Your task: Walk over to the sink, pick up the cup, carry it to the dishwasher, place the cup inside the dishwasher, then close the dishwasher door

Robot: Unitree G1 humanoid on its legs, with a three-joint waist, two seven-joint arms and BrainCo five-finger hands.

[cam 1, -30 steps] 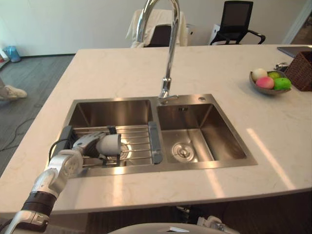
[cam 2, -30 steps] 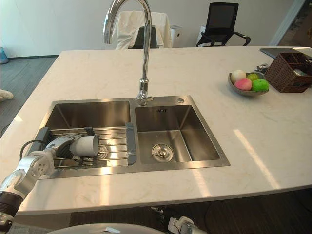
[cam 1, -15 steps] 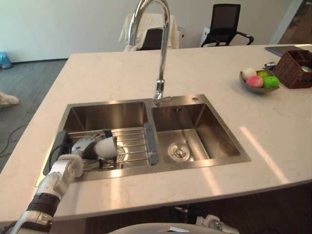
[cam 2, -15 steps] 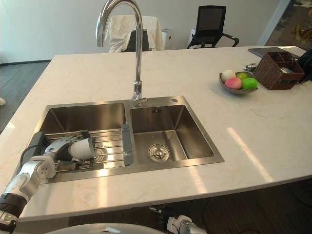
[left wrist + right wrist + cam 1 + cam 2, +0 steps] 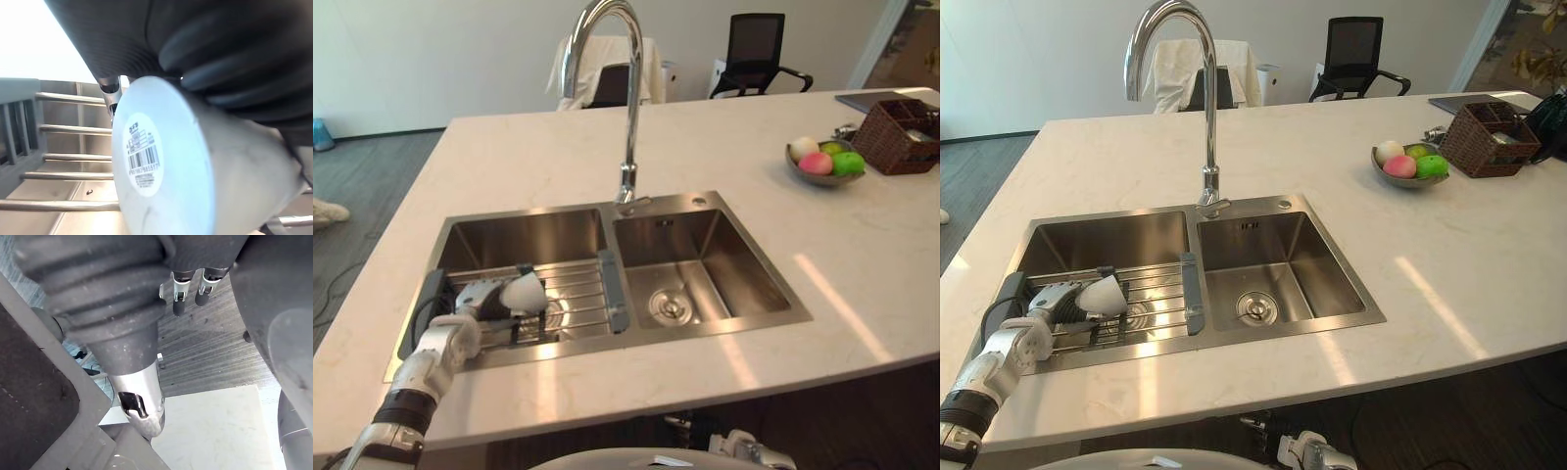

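Fingers of the left hand [image 5: 475,299] are curling round a white cup [image 5: 527,292], gripping it over the wire rack [image 5: 578,294] that is spanning the left basin of the steel sink [image 5: 705,201]. The cup is lying tilted on its side in that grasp. In the left wrist view its flat base [image 5: 161,161], which is carrying a small printed sticker, is facing the camera, with the bars of the rack showing behind it. Whether the cup is touching the rack is not clear. The left arm is reaching in over the front edge of the pale stone desk [image 5: 509,147].

The right hand [image 5: 744,452] is hanging low below the desk's front edge, and it is open.

A tall curved faucet [image 5: 628,117] is rising behind the divider between the basins, and the right basin is showing its round drain [image 5: 668,305]. Farther right on the desk a bowl [image 5: 803,174] of fruit is sitting just beside a dark woven basket [image 5: 899,137]. A black office chair [image 5: 756,54] is standing beyond the desk.
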